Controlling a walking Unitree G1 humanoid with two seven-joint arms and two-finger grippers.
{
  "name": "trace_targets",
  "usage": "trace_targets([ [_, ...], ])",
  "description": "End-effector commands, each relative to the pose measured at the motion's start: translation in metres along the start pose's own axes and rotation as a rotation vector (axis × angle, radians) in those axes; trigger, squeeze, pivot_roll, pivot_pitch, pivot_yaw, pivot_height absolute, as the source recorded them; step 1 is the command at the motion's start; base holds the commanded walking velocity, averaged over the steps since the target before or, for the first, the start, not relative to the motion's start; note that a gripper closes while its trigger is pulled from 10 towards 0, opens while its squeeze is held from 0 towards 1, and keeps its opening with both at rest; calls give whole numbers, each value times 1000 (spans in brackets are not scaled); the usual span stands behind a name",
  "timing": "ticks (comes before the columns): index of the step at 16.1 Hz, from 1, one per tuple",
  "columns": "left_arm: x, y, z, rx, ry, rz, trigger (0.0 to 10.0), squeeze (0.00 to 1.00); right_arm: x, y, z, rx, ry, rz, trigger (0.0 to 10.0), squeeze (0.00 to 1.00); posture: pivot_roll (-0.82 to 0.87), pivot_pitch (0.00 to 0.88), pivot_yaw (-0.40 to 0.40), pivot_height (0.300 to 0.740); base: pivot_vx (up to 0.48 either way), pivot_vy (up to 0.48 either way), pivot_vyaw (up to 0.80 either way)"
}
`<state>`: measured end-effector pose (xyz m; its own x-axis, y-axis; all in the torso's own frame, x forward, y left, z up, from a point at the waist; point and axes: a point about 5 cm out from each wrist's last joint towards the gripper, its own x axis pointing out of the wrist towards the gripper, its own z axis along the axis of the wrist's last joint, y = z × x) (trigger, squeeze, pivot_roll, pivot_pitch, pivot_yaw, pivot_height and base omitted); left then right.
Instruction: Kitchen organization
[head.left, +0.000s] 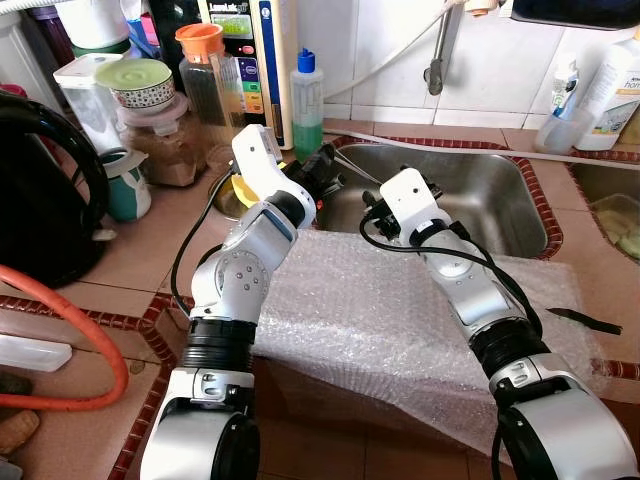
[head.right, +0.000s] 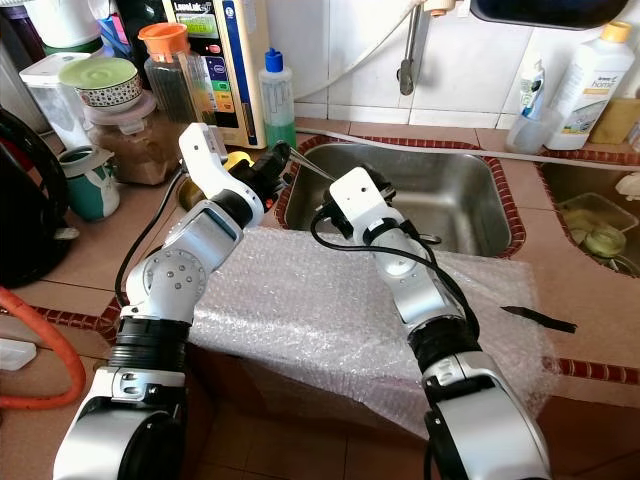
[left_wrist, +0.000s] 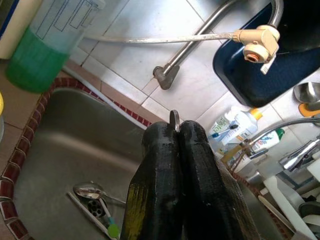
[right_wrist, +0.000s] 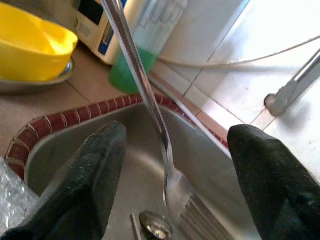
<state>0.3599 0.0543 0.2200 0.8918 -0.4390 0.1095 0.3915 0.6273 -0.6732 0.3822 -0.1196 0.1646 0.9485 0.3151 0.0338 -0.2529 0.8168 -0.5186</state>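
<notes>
Pinching the handle of a metal fork (right_wrist: 145, 95), the left end effector (left_wrist: 175, 131) has its fingers pressed together at the near left corner of the steel sink (head.left: 480, 195); the fork slants out over the basin, tines lowest; the right end effector (right_wrist: 175, 165) hovers just beside it, fingers spread to either side of the fork without touching; bubble wrap (head.left: 390, 320) covers the bench below both arms; a spoon (left_wrist: 89, 191) lies by the drain.
</notes>
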Motion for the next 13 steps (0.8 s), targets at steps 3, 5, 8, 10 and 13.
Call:
trace_targets([
  [3, -1, -16, -20, -75, 32, -32, 0, 0, 3, 0, 1, 3, -18, -8, 0, 0, -6, 0, 93, 740, 0, 0, 0],
  [5, -1, -17, -24, -74, 47, -35, 0, 0, 1, 1, -2, 3, -13, -9, 0, 0, -7, 0, 94, 740, 0, 0, 0],
  [8, -1, -17, -27, -59, 63, -37, 0, 0, -1, 0, -6, 9, -7, -15, 0, 0, -13, 0, 99, 740, 0, 0, 0],
  [10, -1, -17, -27, -53, 65, -37, 0, 0, -1, -1, -7, 12, -4, -18, 0, 0, -11, 0, 99, 740, 0, 0, 0],
  [13, -2, -16, -27, -42, 69, -38, 431, 0, -1, 1, -8, 17, -4, -18, 0, 0, -8, 0, 98, 740, 0, 0, 0],
])
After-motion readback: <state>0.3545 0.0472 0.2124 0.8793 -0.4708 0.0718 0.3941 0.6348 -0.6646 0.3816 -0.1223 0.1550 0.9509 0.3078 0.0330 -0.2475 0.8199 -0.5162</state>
